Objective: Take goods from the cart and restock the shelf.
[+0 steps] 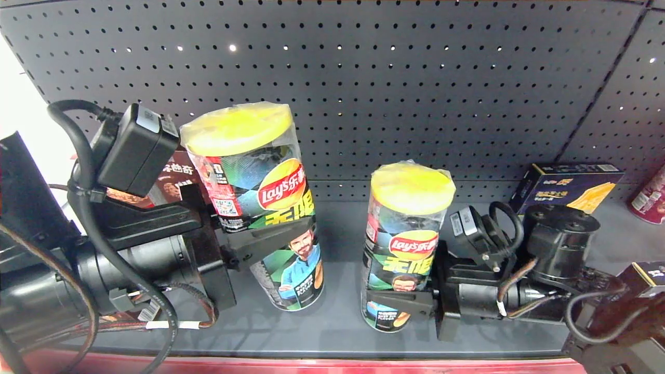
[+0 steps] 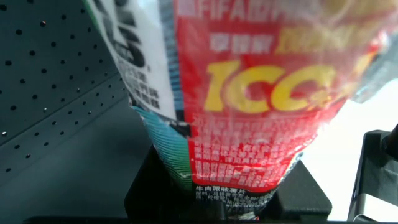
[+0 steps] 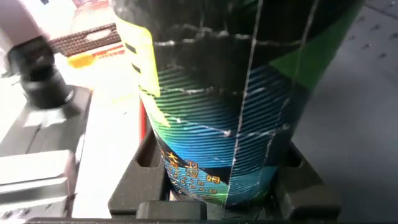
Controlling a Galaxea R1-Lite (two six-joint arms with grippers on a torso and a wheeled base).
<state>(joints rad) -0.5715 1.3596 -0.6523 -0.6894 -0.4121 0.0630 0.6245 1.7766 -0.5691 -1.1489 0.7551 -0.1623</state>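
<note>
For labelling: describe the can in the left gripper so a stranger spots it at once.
On the dark pegboard shelf are two yellow-lidded chip cans. Yours is the left can, clamped at mid-height by the left gripper. Unlike its neighbour, gripped near the base, it tilts.

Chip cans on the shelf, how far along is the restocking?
Done: both cans are at the shelf. In hand: the left gripper clamps the tilted left chip can, and the right gripper grips the upright right chip can low down. Left: stand the tilted one upright and release both.
</note>
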